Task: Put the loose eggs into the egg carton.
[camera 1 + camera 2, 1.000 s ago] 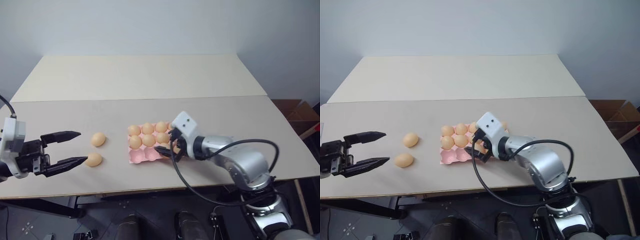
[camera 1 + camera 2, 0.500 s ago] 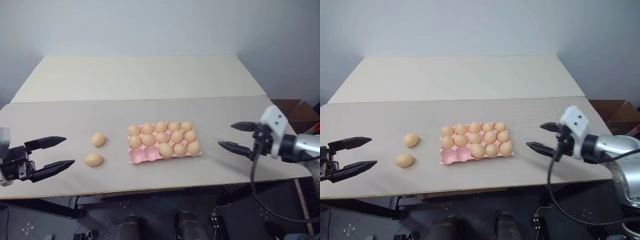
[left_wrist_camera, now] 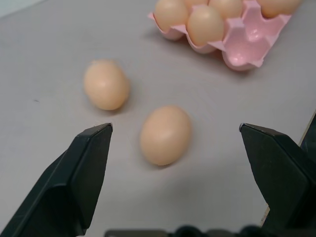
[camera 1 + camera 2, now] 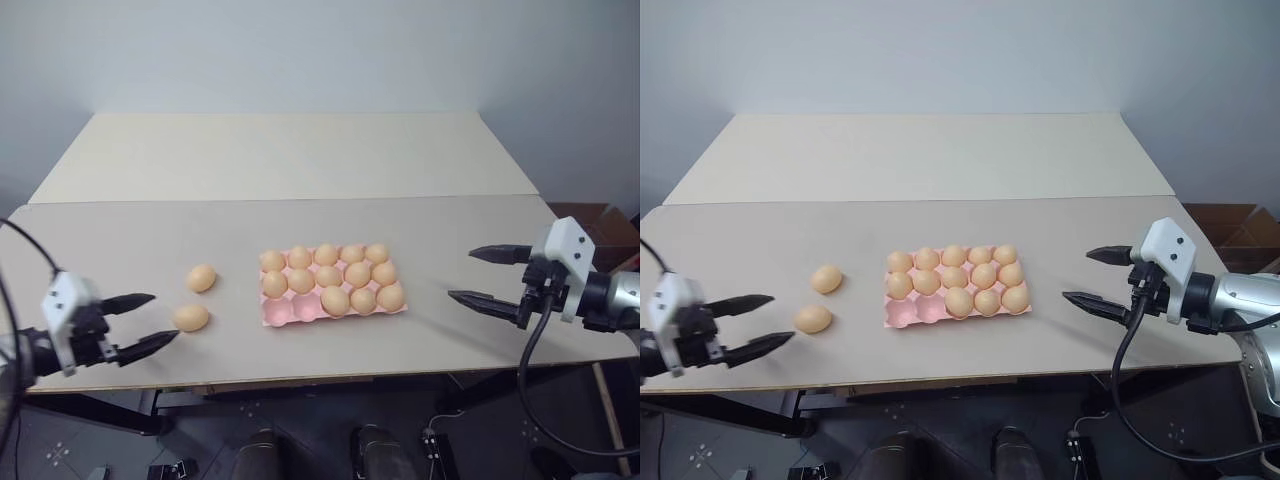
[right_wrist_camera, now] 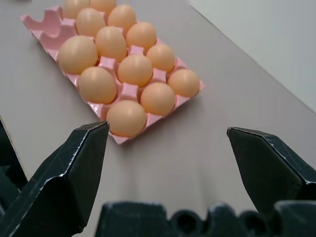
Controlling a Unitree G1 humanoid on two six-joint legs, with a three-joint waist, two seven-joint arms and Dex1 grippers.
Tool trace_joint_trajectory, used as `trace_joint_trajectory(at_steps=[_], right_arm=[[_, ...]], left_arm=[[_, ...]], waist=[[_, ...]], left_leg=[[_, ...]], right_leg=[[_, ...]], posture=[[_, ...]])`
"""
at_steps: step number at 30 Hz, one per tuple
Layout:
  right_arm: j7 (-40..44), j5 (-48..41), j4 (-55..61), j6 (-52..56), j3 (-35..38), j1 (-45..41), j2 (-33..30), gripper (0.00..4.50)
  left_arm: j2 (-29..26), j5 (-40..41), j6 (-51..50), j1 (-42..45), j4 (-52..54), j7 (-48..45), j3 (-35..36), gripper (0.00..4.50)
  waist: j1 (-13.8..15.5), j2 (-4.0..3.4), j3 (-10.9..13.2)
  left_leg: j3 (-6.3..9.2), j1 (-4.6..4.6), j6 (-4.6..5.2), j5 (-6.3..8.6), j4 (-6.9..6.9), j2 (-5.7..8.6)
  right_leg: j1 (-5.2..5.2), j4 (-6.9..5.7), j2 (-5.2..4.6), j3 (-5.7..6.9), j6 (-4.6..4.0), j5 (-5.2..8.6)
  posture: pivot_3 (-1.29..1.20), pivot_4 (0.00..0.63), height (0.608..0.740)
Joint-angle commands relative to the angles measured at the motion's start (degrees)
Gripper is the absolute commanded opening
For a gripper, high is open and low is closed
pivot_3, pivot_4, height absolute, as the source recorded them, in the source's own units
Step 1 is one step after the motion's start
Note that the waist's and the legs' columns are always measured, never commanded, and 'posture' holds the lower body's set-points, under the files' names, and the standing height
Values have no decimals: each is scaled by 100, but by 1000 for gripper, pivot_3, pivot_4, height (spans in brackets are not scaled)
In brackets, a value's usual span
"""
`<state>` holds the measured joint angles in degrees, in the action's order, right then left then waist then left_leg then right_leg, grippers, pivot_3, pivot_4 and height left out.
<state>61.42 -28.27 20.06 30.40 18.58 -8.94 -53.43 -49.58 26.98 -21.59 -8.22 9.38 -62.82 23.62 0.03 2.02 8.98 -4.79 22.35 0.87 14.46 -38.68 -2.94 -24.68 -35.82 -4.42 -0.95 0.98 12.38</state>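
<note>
With two cups empty in the flat pink egg carton [image 4: 300,312], the left pincer [image 4: 146,322], spread wide, lines up on the nearer loose orange-tan egg [image 4: 190,318], right pincer [image 4: 492,277] spread, clear beside the carton.

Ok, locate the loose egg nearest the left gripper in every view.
Left eye: nearer loose egg, beside left gripper.
Right eye: lower left.
Left wrist: centre, between the fingers.
Right wrist: not in it.
Shared landmark: pink egg carton, its empty cups facing the egg.
</note>
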Motion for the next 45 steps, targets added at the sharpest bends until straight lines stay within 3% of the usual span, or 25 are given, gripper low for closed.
trace_joint_trajectory(at_steps=[1,2,5,11,14,23,27,33,40,41,45], right_arm=[[-92,-190,294,-30,105,-103,-14,4456],[-115,-232,349,11,123,-99,-21,4456],[-138,-324,476,68,178,-46,-64,4500],[-123,-411,511,119,285,94,-161,4500],[-29,-501,458,108,337,132,-175,4500],[695,-1019,410,-6,556,352,-306,4500],[916,-1177,406,-64,460,264,-276,4500],[849,-1088,380,-182,228,121,-191,4500],[687,-1135,492,-145,327,179,-144,4500],[658,-1131,513,-146,339,205,-135,4500],[567,-1152,587,-128,401,289,-136,4500]], left_arm=[[97,-381,24,317,-29,536,-365,4500],[96,-474,-99,403,-75,661,-500,4500],[111,-614,-157,519,-179,762,-735,3892],[32,-587,-183,579,-220,627,-800,2068],[-9,-315,-304,707,-31,458,-652,1751],[-218,786,-753,1278,815,-93,-522,1751],[55,980,-920,1927,1139,42,-1107,1751],[979,-5,-946,2910,814,677,-2787,1751],[1347,-641,-1037,3313,354,1046,-3489,1751],[1425,-639,-1138,3388,294,1112,-3483,2452],[1430,-491,-1145,3463,358,828,-3410,3698]], waist=[[7,1,0],[12,1,0],[9,1,0],[-4,1,0],[2,1,0],[38,2,1],[50,0,0],[68,0,-1],[18,2,0],[22,2,0],[31,2,0]], left_leg=[[2,0,0,0,-1,0],[3,0,0,0,-1,-1],[4,-4,0,0,0,-1],[3,-3,1,0,0,-1],[5,-3,1,0,0,-2],[5,-2,1,0,-1,1],[11,-9,1,0,-4,0],[17,-13,2,0,-11,12],[27,-9,6,1,-10,11],[29,-10,6,1,-12,12],[30,-8,6,1,-14,12]], right_leg=[[1,-2,1,0,0,0],[2,-2,2,1,2,-1],[4,-4,4,1,33,-18],[4,1,1,1,38,-21],[4,0,2,3,28,-15],[8,3,0,1,40,-20],[20,2,5,2,64,-7],[44,12,5,2,78,-18],[37,13,11,0,63,-30],[39,12,10,0,75,-23],[39,13,8,0,82,-19]], posture=[[0,150,740],[0,150,740],[0,150,740],[0,150,740],[0,150,740],[0,150,740],[0,150,740],[0,150,740],[0,150,740],[0,150,740],[0,150,740]])
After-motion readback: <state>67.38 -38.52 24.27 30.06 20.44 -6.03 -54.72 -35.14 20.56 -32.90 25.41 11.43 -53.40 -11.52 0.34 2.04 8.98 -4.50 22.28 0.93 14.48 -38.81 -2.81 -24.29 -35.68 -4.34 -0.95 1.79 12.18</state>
